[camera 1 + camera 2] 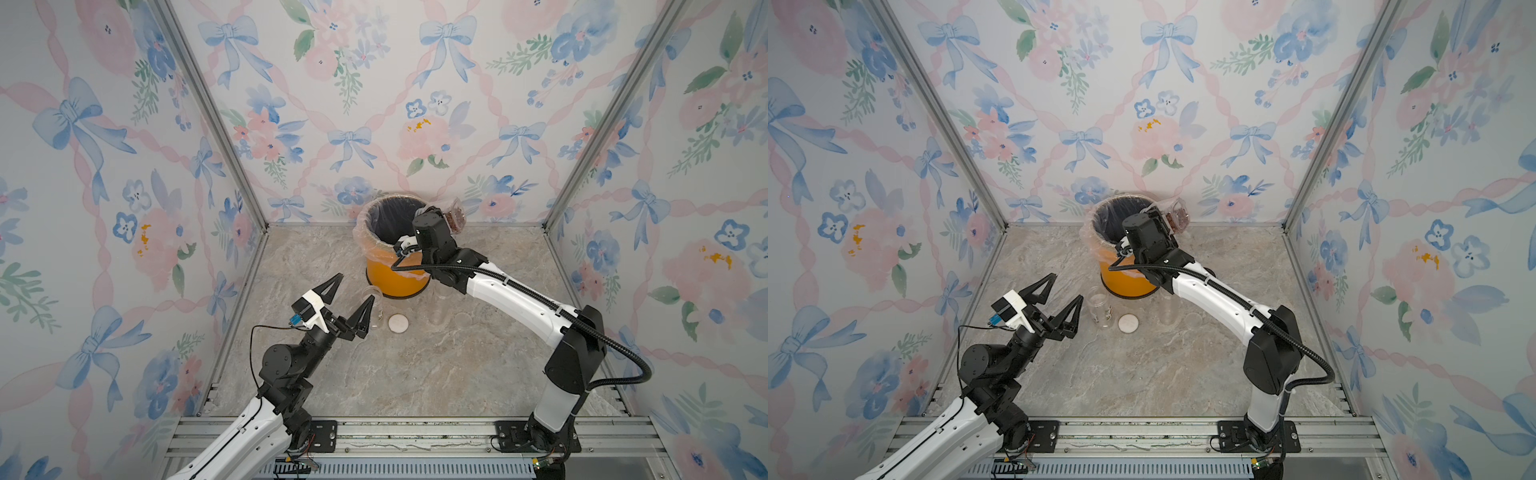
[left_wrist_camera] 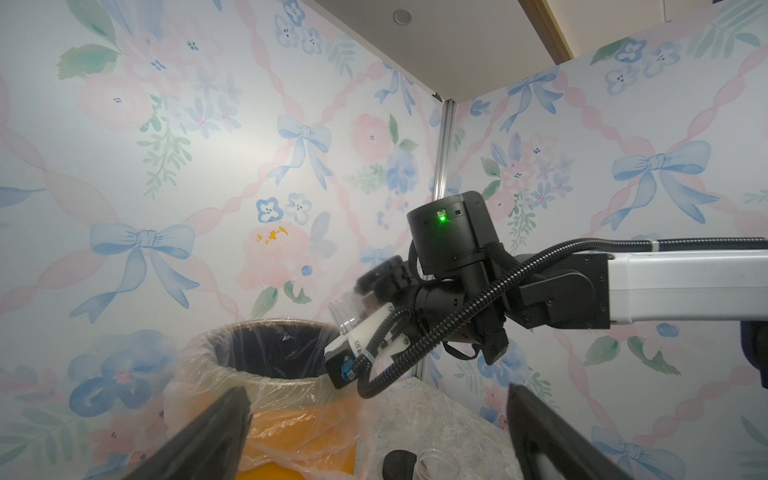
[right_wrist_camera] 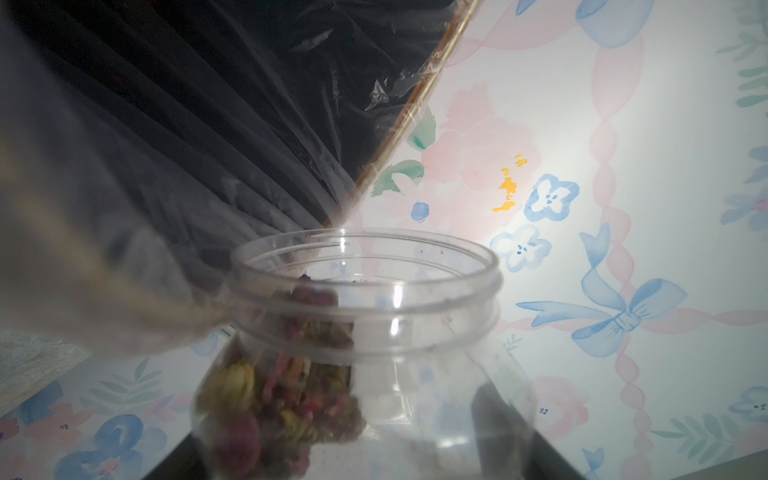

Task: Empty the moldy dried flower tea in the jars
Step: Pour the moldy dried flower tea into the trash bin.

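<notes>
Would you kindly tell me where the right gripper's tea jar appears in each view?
In a top view: jar just right of the orange bin.
In a top view: jar likewise by the bin.
Left wrist: its clear mouth above the bin.
Right wrist: jar close up, tea inside.
Shared landmark: the bin's lined rim.

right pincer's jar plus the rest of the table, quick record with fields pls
held jar: clear, lid off, in right pincer, at orange bin rim
tea: reddish clump inside held jar
left pincer: open, holding nothing, near an empty jar
white lid: on the table, beside empty jar
</notes>
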`<state>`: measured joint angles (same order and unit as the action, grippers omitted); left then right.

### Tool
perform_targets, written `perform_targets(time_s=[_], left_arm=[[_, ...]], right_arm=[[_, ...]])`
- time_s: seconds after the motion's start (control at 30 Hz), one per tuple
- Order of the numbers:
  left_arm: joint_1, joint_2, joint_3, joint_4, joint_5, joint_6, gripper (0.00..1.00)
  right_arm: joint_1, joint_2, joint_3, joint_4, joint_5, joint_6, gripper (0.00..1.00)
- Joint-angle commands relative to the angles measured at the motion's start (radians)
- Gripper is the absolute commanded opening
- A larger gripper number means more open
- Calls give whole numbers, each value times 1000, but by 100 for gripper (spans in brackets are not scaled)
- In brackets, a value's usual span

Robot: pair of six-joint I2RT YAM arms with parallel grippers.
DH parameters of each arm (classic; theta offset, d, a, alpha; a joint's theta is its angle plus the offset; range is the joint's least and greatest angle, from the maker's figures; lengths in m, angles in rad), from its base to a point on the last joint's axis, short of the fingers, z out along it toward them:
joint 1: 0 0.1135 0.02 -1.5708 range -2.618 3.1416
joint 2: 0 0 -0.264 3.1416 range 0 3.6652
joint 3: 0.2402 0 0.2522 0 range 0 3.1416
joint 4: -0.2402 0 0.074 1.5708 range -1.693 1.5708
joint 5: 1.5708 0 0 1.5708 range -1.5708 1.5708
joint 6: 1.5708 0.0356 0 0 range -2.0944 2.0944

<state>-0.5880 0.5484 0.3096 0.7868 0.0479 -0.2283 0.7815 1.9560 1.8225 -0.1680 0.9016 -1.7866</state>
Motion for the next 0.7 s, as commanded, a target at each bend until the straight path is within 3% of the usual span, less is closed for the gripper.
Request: perform_targets(time_s=[0.0,0.37,0.67], left_arm=[[8,-18,-16,10,-19,-17,98],[14,-36,-26,11,-30,-33,98],[22,-42,-26,11,-57,-55,98]], right_arm=[[41,63,-63,-53,-109,8,25],[44,73,-89,-55,-115,10,26],[13,60,13,-30,-125,125,29]])
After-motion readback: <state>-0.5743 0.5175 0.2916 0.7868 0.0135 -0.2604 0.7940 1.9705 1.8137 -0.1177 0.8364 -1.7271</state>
